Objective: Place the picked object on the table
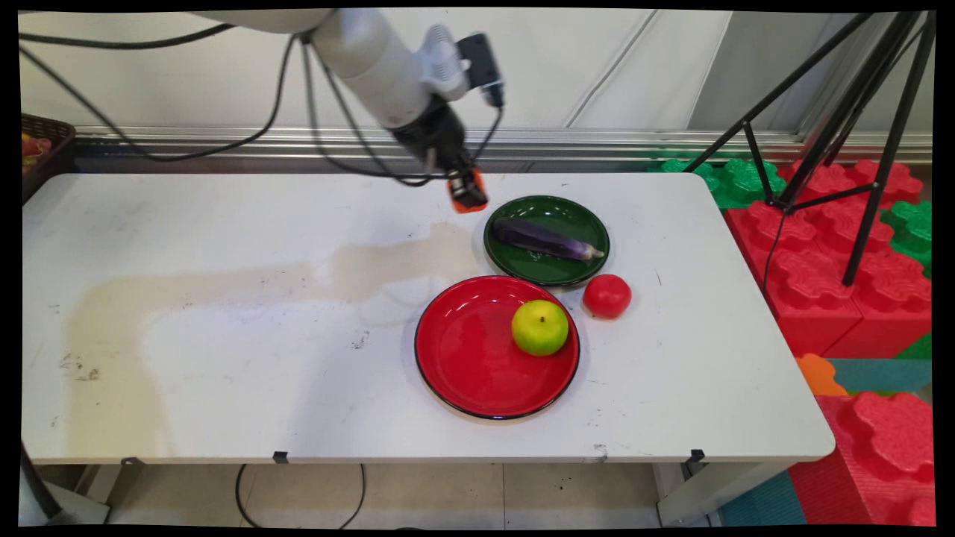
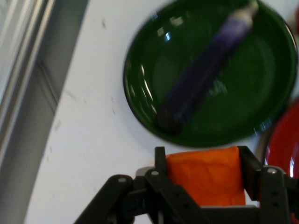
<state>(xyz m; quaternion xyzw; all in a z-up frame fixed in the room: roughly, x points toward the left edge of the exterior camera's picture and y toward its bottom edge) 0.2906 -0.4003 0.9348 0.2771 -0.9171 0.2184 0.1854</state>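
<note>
1. So, the gripper (image 1: 468, 195) hangs well above the table (image 1: 224, 313), near the far edge, w/ its jaws pinching an orange object (image 2: 206, 175). It sits squarely between the two fingers, prob. so it can't slip; can't tell what it is exactly.
2. It's right beside the green plate (image 1: 574, 216), on that plate's left rim side, not over it.
3. Green plate holds a purple eggplant (image 1: 543, 239) lying diagonally.
4. Red plate (image 1: 462, 358), nearer the main camera, holds a green apple (image 1: 540, 327) toward its right side.
5. A red tomato (image 1: 606, 295) sits on the bare table, just beside both plates, in neither.
</note>
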